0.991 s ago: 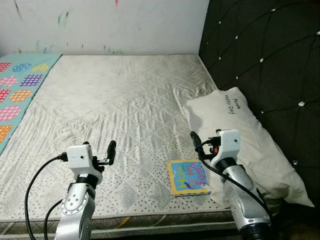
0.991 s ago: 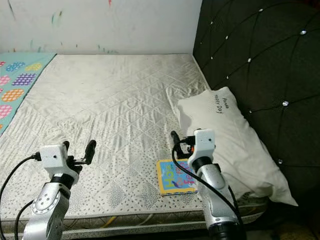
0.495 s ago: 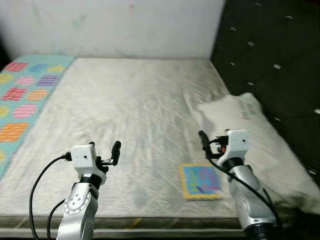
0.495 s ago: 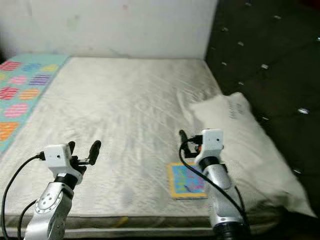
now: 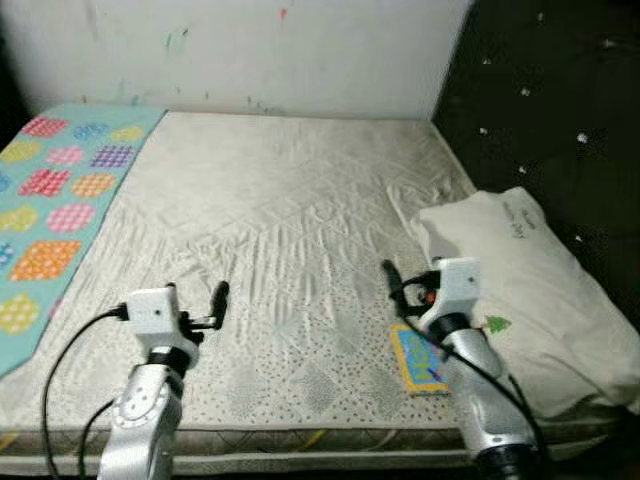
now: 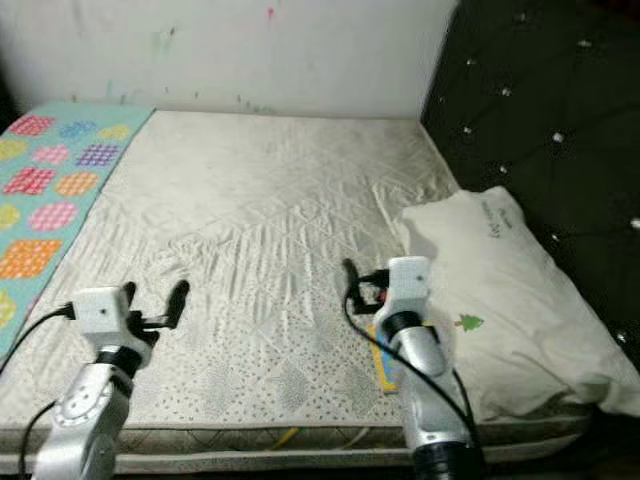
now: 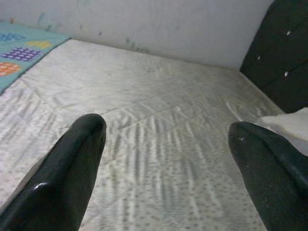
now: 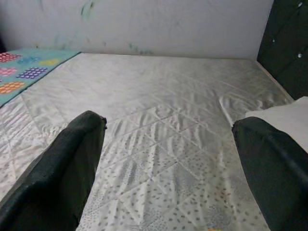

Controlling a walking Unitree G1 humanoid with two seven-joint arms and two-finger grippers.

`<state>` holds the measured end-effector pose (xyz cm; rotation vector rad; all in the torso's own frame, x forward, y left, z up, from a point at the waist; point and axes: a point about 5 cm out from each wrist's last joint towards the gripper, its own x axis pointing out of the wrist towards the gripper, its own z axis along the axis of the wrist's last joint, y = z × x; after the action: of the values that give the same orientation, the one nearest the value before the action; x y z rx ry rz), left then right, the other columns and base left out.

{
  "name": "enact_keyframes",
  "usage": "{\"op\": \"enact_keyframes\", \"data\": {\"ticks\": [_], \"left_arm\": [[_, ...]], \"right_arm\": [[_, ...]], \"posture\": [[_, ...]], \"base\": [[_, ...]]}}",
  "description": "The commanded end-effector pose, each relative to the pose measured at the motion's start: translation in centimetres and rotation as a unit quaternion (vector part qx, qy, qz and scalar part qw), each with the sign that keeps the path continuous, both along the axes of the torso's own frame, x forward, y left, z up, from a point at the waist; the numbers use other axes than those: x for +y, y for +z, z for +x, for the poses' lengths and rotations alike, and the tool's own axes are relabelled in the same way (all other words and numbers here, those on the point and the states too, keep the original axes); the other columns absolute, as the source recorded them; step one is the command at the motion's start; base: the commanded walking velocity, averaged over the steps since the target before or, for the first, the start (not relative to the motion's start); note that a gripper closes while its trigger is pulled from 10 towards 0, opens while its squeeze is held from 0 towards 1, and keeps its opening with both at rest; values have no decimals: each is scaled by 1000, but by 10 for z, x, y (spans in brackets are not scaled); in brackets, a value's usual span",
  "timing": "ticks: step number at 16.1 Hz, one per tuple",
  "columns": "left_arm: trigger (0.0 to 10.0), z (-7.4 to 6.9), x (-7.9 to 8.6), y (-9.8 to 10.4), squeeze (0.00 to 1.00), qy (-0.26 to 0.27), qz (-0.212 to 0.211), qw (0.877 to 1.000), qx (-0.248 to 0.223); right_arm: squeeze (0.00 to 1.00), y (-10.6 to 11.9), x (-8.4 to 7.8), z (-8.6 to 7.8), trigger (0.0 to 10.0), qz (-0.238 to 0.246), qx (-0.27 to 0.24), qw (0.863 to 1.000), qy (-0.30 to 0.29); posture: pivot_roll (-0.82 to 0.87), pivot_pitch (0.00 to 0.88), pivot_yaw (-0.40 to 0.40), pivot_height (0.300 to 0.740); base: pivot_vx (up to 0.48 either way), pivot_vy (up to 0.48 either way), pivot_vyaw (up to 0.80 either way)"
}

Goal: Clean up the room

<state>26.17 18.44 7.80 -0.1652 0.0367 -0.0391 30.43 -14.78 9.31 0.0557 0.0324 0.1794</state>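
One colourful book [image 5: 421, 361] lies just below the open right hand [image 5: 392, 279].

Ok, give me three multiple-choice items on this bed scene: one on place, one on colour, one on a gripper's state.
1. Where does the book lie?
A. on the pillow
B. on the mattress beside the pillow
C. on the teal blanket

2. What colour is the pillow?
A. white
B. red
C. black

3. How are the left gripper fingers?
A. shut on the book
B. shut on nothing
C. open

Answers: 1 B, it rests on the mattress near the front edge. 2 A, plainly white cloth. 3 C, the left wrist view shows a wide gap.
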Motion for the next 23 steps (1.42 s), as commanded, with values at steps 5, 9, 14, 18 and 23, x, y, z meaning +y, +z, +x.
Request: {"op": "enact_keyframes", "data": {"ticks": [5,9,14,18,23], "left_arm": [[10000,0,-5,0,0,-9,-1,1000,3],[10000,1,-7,-1,0,-11,-1,1000,5],[10000,1,-7,-1,0,-10,-2,1000,8],[10000,1,-7,-2,0,-8,-2,1000,9],[10000,1,-7,-2,0,-7,-2,1000,10]], "right_arm": [[0,2,-6,0,10000,-4,-4,1000,-5],[0,2,-8,0,10000,-9,-2,1000,-4],[0,1,-8,-1,10000,-13,-1,1000,-2],[0,0,-9,0,10000,-17,1,1000,0],[0,1,-8,0,10000,-15,0,1000,3]], "posture": [[7,0,4,740],[-1,0,5,740],[-1,0,1,740],[2,0,-4,740],[3,0,-4,740]], "base": [[0,466,239],[0,480,0],[0,480,0],[0,480,0],[0,480,0]]}}
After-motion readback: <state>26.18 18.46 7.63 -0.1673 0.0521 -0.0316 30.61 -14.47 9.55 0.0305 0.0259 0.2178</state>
